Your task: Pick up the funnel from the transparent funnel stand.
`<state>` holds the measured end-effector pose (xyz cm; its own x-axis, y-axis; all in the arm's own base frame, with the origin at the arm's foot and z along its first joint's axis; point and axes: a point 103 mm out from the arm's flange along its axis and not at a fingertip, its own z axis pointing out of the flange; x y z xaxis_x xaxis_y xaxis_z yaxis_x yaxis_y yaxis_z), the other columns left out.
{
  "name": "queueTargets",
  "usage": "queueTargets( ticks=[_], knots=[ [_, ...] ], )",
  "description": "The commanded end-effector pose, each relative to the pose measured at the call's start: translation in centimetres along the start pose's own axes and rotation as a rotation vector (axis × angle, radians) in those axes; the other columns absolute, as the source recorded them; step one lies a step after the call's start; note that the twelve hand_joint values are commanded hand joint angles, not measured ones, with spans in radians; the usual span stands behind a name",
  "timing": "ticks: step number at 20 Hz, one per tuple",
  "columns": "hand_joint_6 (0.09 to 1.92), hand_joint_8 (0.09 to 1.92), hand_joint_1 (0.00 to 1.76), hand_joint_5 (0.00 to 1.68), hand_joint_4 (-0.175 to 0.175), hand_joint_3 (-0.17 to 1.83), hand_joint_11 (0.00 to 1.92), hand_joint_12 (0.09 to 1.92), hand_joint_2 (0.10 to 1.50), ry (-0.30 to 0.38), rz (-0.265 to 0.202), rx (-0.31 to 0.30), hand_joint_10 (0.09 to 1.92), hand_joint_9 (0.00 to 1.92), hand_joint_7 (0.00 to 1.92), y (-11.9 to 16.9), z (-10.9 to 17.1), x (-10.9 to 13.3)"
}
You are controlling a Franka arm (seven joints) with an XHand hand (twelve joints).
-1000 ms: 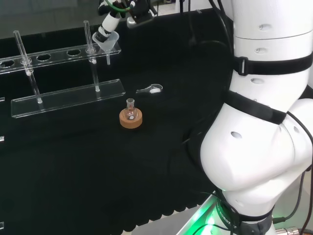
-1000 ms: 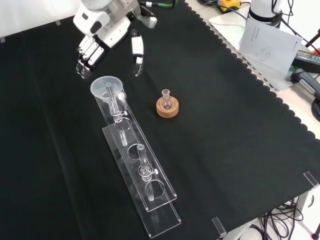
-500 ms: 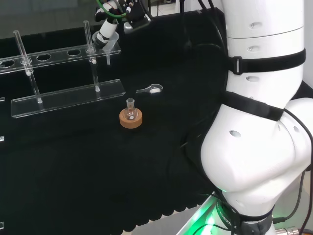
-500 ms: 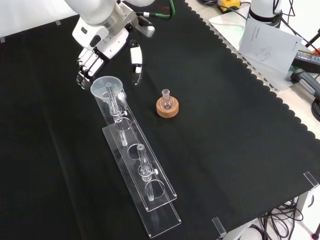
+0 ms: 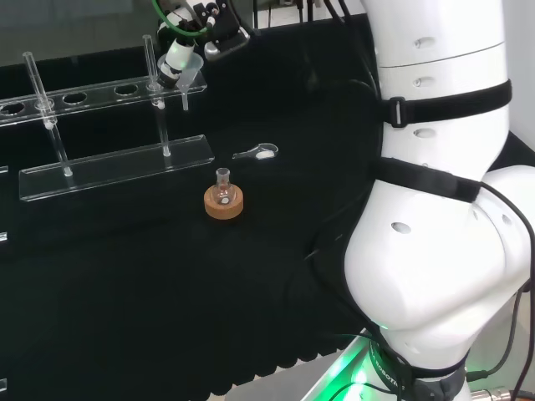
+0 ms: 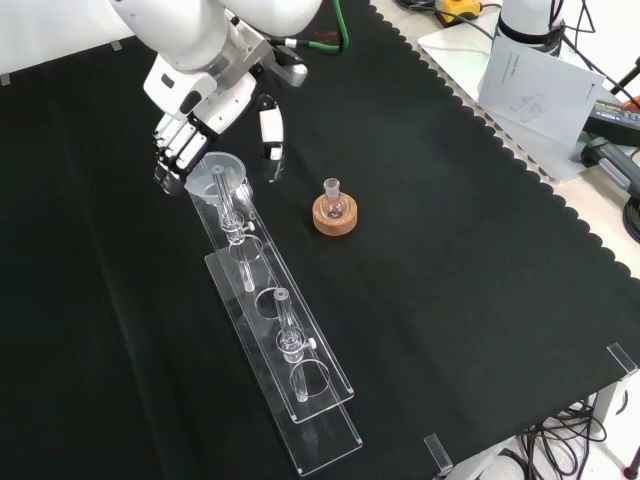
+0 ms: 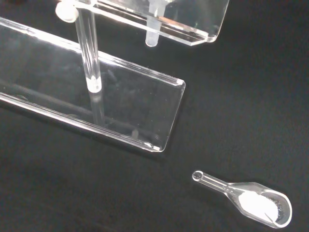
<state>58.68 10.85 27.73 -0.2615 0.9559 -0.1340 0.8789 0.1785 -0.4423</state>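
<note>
At near end of funnel stand (image 6: 300, 385), funnel (image 6: 222, 176) sits in end hole, stem down; hand (image 6: 195, 125) just above rim, fingers spread on one side, thumb on other, nothing held; step: approach; next: lower, close round bowl, lift straight up

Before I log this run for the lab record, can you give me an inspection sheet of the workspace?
Surface: black cloth, scalloped edge, flat.
Job's things: funnel seated in the end hole of the transparent funnel stand.
Clutter: small flask on a cork ring; clear scoop holding white powder.
Hand: the hand is open, its fingers and thumb either side of the funnel rim, not closed on it.
Cables: green cable at the wrist; bundle below the bench edge.
Surroundings: paper sheet beside the cloth.
</note>
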Motion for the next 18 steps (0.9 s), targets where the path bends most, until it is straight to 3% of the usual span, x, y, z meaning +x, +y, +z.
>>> queueTargets(
  ticks=[1,13,18],
  knots=[
    [0.09,0.43,0.59,0.03,-0.047,0.26,0.15,1.54,0.73,-0.033,0.018,0.017,0.91,0.06,0.0,0.5,0.2,0.0],
    [0.09,0.5,0.61,0.06,-0.05,0.28,0.17,1.53,0.74,-0.067,0.06,0.046,0.9,0.09,0.0,1.5,1.1,-0.8],
    [0.09,0.61,0.61,0.08,-0.052,0.29,0.18,1.52,0.74,-0.079,0.065,0.044,0.88,0.12,0.0,1.8,1.1,-1.2]
  ],
)
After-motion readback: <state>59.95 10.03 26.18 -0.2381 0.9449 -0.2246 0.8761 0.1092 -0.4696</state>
